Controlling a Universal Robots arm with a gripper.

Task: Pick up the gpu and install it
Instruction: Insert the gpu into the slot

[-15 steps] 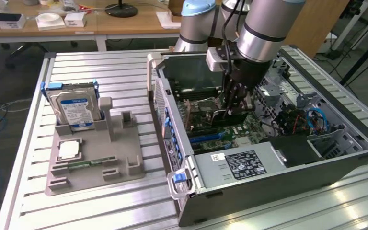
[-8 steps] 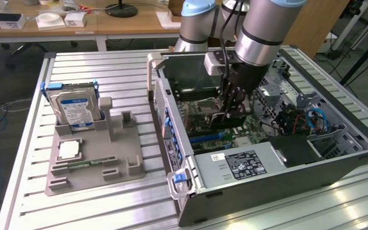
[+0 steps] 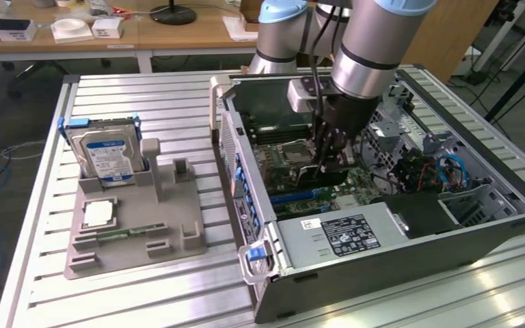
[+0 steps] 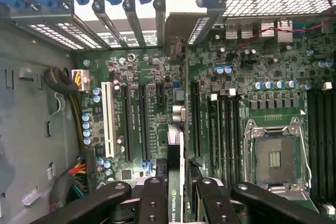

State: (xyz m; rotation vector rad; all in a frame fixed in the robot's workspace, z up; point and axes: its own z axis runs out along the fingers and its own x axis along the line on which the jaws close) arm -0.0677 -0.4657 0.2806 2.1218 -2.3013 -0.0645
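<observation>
my tool (image 3: 328,162) letting go of the gpu (image 4: 174,205), card edge-on between my fingers (image 4: 153,198), inside the open pc case (image 3: 445,246), just above the motherboard (image 4: 236,93) slots

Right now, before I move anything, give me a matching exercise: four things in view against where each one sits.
Things:
1. gpu
2. hard drive
3. processor chip
4. power supply

Places:
A. lying flat on the grey holder
B. between the fingers, over the motherboard
C. standing upright in the grey holder
D. mounted at one end of the case, label showing

Pairs: 1-B, 2-C, 3-A, 4-D
</observation>
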